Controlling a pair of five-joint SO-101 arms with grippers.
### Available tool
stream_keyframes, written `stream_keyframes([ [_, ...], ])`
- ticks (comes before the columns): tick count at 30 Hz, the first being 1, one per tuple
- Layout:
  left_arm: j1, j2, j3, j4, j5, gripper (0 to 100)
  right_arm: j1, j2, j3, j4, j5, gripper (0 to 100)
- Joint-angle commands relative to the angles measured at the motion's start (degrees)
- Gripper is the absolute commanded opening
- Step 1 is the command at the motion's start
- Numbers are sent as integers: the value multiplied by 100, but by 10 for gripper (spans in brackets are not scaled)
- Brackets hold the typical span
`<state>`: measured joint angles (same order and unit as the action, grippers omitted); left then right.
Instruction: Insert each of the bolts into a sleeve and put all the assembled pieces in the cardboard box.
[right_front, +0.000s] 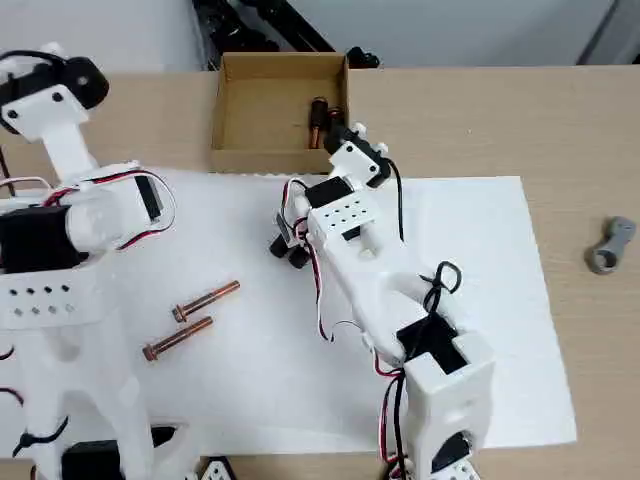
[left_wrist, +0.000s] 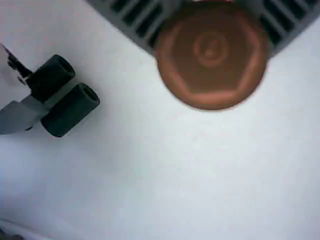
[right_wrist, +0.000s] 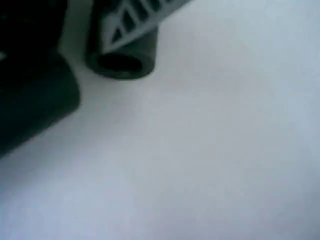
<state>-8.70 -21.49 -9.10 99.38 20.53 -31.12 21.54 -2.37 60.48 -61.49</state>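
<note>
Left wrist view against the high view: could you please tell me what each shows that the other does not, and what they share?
Left wrist view alone: the hexagonal head of a copper bolt, seen end-on and close. High view alone: the cardboard box with two assembled pieces inside, two loose bolts on the white sheet, and a grey part on the bare table. Shared: the two black sleeves lying side by side on the white sheet.

Two copper bolts lie side by side on the white sheet covering the worktop. The right arm stretches across the sheet, its tip at the black sleeves. Two assembled pieces lie inside the cardboard box.
</note>
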Motion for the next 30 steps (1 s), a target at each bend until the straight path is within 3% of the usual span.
stream_keyframes([
  [1,-44,-211,-22,62,-35,6,-215,180,-123,22,-53,175],
  [21,-53,-211,-22,62,-44,6,-462,488,-141,330,-18,173],
  [30,-457,-211,-13,62,-35,6,-462,532,-396,1147,9,173],
])
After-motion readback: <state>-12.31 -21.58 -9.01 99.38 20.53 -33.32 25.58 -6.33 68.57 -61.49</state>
